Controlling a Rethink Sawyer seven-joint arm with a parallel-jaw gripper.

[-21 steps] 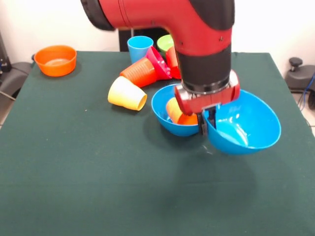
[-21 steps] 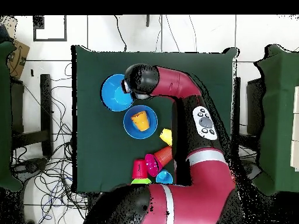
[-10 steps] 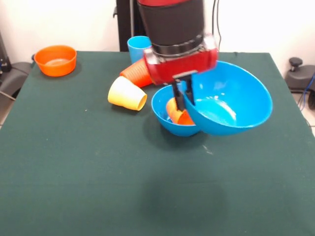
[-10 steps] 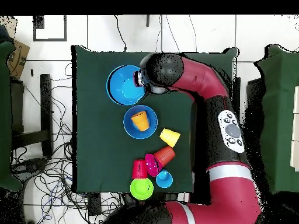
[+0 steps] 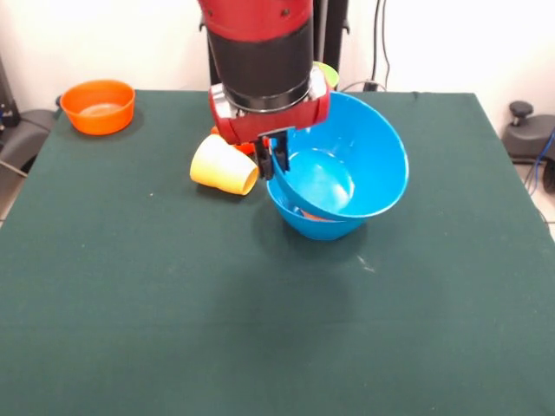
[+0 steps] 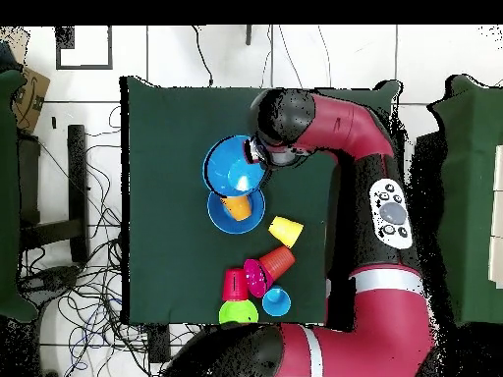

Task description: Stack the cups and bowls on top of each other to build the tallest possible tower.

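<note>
My gripper [image 5: 273, 158] is shut on the rim of a large blue bowl [image 5: 342, 160], which hangs tilted just above the second blue bowl [image 5: 314, 224] on the table. From overhead the held bowl [image 6: 233, 167] overlaps the far edge of the lower bowl [image 6: 236, 218], where a yellow-orange cup [image 6: 236, 206] lies inside. A pale yellow cup [image 5: 224, 165] lies on its side beside the gripper. An orange bowl [image 5: 98, 106] sits at the far left corner. The arm hides most of the other cups in the front view.
Overhead, near the robot's base, an orange cup [image 6: 277, 261] lies on its side, with a pink-red bowl [image 6: 257, 277], red cup [image 6: 235, 285], lime-green bowl [image 6: 238, 314] and light blue cup [image 6: 276, 300] clustered beside it. The green table [image 5: 173, 329] stretches toward the front edge.
The arm has lifted the held blue bowl off the table and carried it left in the front view, from beside the other blue bowl to just over it.
</note>
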